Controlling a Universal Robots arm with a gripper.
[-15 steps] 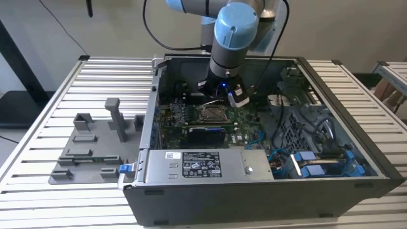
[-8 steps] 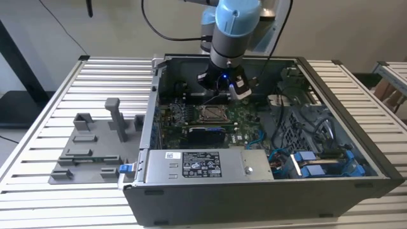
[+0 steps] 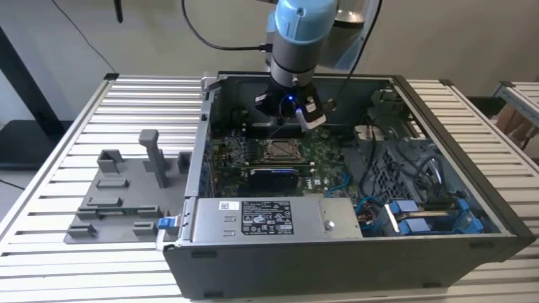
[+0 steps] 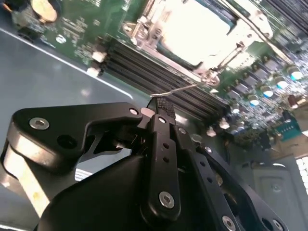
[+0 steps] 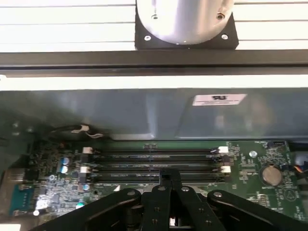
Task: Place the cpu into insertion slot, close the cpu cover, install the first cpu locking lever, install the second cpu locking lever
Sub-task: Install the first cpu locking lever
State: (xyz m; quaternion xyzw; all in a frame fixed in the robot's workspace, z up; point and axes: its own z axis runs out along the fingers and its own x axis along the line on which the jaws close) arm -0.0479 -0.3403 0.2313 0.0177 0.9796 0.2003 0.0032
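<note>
One arm (image 3: 299,25), reaching into the open case (image 3: 337,259) on the tabletop (image 3: 143,101). Nearest, power-supply box (image 3: 257,218) is sitting out of the way. Mid-board, cpu (image 3: 281,149) is sitting slotted in, cpu cover (image 4: 168,52) apparently lying down over it. Just beyond, jaws are hanging clenched, nothing visibly between them, tip beside the wire locking lever (image 4: 178,89). Lever work, I'd judge.

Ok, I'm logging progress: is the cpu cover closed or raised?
Closed: in the second wrist view the cpu cover lies flat, framing the cpu's bright top.
</note>
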